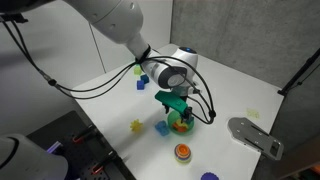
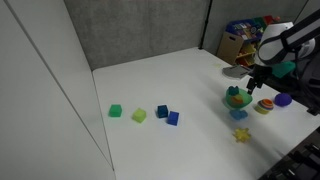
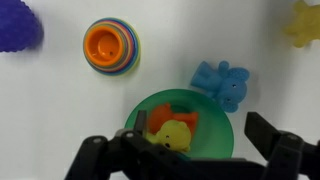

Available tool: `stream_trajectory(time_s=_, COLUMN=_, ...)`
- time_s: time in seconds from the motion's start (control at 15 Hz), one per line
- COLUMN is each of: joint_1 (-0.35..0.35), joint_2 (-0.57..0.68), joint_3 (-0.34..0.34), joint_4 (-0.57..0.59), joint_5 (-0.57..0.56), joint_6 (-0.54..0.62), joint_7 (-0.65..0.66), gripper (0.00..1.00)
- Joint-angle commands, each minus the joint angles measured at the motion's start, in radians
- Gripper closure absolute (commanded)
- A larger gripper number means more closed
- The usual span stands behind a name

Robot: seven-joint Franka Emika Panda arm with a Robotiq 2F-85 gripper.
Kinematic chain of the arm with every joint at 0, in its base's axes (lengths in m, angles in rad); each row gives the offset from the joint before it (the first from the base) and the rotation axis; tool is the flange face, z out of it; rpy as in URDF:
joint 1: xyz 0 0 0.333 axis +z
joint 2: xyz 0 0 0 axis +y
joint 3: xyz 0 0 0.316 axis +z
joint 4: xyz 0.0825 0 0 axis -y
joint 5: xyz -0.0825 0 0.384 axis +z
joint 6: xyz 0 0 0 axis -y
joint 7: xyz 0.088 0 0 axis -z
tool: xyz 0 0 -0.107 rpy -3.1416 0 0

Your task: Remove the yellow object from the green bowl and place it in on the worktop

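Note:
The green bowl [image 3: 215, 120] stands on the white worktop [image 3: 60, 110]. It also shows in both exterior views [image 1: 181, 125] [image 2: 237, 100]. In it lies the yellow object [image 3: 176, 138], a small toy with a dark eye, partly on an orange piece [image 3: 168, 118]. My gripper [image 3: 200, 130] is open. It hovers well above the bowl, one finger over the bowl's left rim and the other outside its right rim. In both exterior views the gripper [image 1: 176, 104] [image 2: 256, 82] shows above the bowl and a little to one side.
A blue piece [image 3: 222, 83] lies just beyond the bowl. An orange-red cup [image 3: 110, 47], a purple spiky piece [image 3: 15, 25] and a spiky yellow star [image 3: 305, 22] lie near. A grey metal plate [image 1: 255, 135] and several small blocks [image 2: 139, 115] are farther off.

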Motion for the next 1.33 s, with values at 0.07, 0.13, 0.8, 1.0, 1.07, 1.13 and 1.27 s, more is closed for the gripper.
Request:
stream_trajectory(time_s=0.07, joint_1=-0.016, joint_2=0.138, joint_3=0.032, joint_4=0.137, joint_5=-0.042, joint_6=0.046, joint_7=0.038, gripper=0.0)
stream_trajectory(time_s=0.13, joint_1=-0.017, joint_2=0.16, joint_3=0.036, joint_4=0.157, joint_5=-0.045, joint_6=0.055, joint_7=0.035, gripper=0.0)
stream_trajectory(time_s=0.8, joint_1=-0.014, joint_2=0.29, joint_3=0.033, joint_4=0.218, joint_5=-0.129, joint_6=0.265, joint_7=0.014, gripper=0.0)
stream_trajectory(time_s=1.0, joint_1=-0.012, joint_2=0.298, joint_3=0.025, joint_4=0.206, joint_5=-0.155, joint_6=0.308, joint_7=0.017, gripper=0.35)
stream_trajectory(time_s=1.07, joint_1=-0.012, joint_2=0.295, joint_3=0.023, joint_4=0.199, joint_5=-0.162, joint_6=0.318, joint_7=0.016, gripper=0.44)
stream_trajectory(time_s=1.13, joint_1=-0.012, joint_2=0.292, joint_3=0.02, joint_4=0.194, joint_5=-0.168, joint_6=0.326, joint_7=0.016, gripper=0.51)
stream_trajectory(time_s=1.27, joint_1=-0.014, joint_2=0.279, joint_3=0.021, joint_4=0.185, joint_5=-0.174, joint_6=0.33, joint_7=0.013, gripper=0.66)
